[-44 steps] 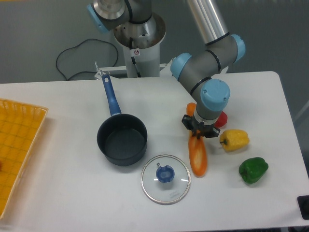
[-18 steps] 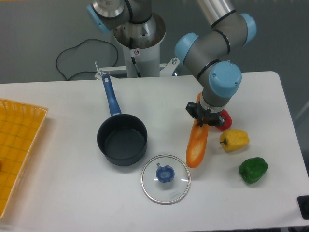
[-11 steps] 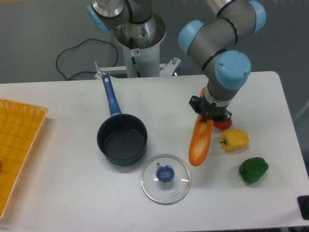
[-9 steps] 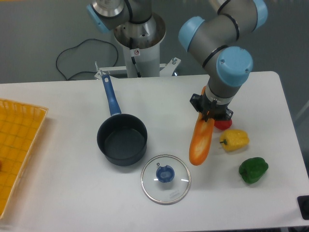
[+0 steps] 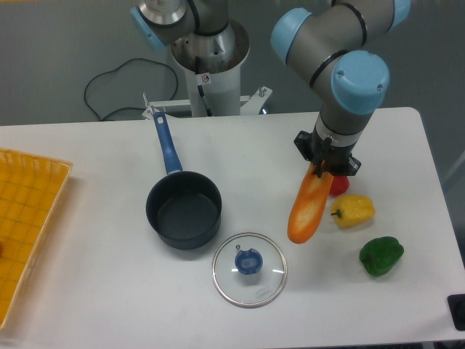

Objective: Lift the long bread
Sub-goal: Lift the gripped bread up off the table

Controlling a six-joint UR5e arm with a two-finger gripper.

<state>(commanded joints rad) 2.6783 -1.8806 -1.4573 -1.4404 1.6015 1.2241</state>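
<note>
Gripper [image 5: 325,169] clamped on the upper end of the long bread [image 5: 310,207]; jaws closed around it. Loaf hung below the jaws, long axis slanting down and to the left, lower end apparently clear of the table [image 5: 87,291] and poised between the glass lid [image 5: 249,269] and the yellow bell pepper [image 5: 354,210]. Judged lifted, though clearance was hard to confirm from this single view. Red bell pepper [image 5: 338,185] mostly hidden behind gripper and loaf. Fingertips themselves lost against the dark wrist housing.
</note>
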